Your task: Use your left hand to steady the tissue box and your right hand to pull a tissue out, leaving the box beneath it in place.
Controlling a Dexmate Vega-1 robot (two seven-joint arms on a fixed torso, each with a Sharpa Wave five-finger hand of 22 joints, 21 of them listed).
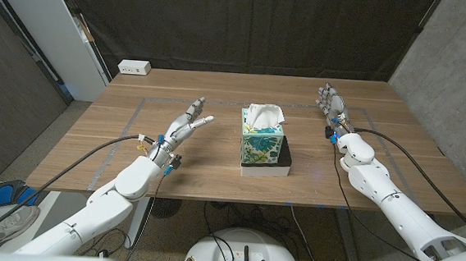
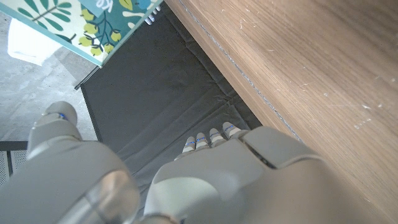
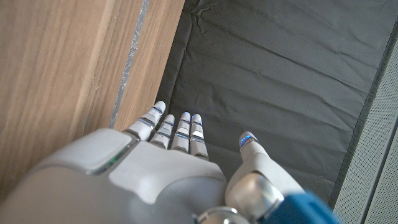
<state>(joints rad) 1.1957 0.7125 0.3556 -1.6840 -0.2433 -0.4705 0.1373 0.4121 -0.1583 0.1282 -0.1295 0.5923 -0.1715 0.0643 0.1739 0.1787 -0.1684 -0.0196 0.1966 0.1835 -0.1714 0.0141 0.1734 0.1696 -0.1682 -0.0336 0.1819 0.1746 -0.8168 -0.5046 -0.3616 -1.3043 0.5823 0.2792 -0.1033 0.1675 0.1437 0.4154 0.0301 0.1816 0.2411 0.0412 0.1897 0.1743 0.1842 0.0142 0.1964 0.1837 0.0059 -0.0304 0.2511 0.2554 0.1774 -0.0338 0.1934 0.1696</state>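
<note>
Standing near the middle of the table (image 1: 213,174), the tissue box (image 1: 261,142) with its leaf-patterned sides sits on top of a flat box (image 1: 267,167), white with a black upper face, and a white tissue (image 1: 263,114) puffs up out of its top opening. Neither hand touches anything: the left hand (image 1: 185,126) is raised well above the table to the left of the tissue box, well short of it, with its fingers (image 1: 203,121) spread and reaching toward the box, holding nothing; the right hand (image 1: 331,102) waits farther off on the right side, its fingers together and straight, also holding nothing. In the left wrist view a corner of the patterned tissue box shows beyond the left hand, confirming the gap between them. The tissue box is probably light cardboard, easy to dent and easy to slide or lift off the flat box when the tissue drags on the slot, so the left hand would do best pressing gently on the top edge or a side wall rather than squeezing. The tissue itself is soft, thin and likely to tear; a pinch low on the raised tuft, close to the opening, with a steady upward pull, looks the safest hold.
</note>
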